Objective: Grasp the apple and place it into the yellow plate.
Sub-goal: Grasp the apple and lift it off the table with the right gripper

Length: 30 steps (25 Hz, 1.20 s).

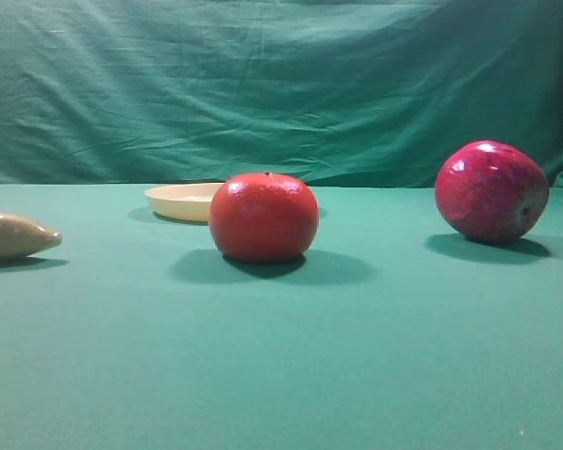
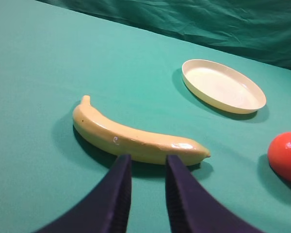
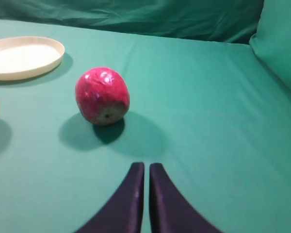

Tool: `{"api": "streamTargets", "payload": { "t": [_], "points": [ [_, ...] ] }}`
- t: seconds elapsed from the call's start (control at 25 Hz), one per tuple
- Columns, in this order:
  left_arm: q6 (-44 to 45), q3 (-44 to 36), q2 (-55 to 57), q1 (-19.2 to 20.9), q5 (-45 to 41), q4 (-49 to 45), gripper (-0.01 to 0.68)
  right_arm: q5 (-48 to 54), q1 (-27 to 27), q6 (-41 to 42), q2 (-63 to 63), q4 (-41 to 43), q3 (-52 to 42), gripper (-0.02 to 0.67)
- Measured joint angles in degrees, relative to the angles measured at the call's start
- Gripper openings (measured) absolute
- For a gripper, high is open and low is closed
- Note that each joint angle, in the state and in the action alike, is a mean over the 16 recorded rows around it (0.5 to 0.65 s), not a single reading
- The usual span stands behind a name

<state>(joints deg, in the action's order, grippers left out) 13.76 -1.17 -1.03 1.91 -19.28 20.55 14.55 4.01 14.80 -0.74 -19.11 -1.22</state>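
Observation:
The apple (image 1: pixel 492 191), glossy crimson-pink, rests on the green cloth at the right. In the right wrist view the apple (image 3: pixel 102 95) lies ahead and left of my right gripper (image 3: pixel 146 165), whose fingers are shut together with nothing between them, well short of the fruit. The yellow plate (image 1: pixel 178 200) sits further back, left of centre, partly hidden by a round orange-red fruit; the yellow plate (image 2: pixel 223 86) (image 3: pixel 24 57) holds nothing. My left gripper (image 2: pixel 149 158) hovers just before a banana, its fingers a little apart and holding nothing.
An orange-red round fruit (image 1: pixel 264 217) (image 2: pixel 286 156) stands mid-table in front of the plate. A pale yellow banana (image 2: pixel 136 138) (image 1: pixel 14 234) lies at the left. Green cloth hangs as a backdrop and rises along the right side (image 3: pixel 281 43).

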Motion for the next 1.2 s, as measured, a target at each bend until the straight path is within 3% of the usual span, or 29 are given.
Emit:
{"api": "streamTargets", "payload": {
  "t": [0.32, 0.52, 1.2],
  "points": [
    [0.0, 0.0, 0.0, 0.0, 0.0, 0.0, 0.157, -5.17, -0.06, 0.32, 2.24, -5.8, 5.48, 0.0],
    [0.0, 0.0, 0.0, 0.0, 0.0, 0.0, 0.157, -1.66, -0.1, 2.69, 8.11, -6.57, 12.25, 0.0],
    [0.0, 0.0, 0.0, 0.0, 0.0, 0.0, 0.157, 14.1, -0.08, 15.36, 48.24, -10.9, 37.74, 0.0]
  ]
}}
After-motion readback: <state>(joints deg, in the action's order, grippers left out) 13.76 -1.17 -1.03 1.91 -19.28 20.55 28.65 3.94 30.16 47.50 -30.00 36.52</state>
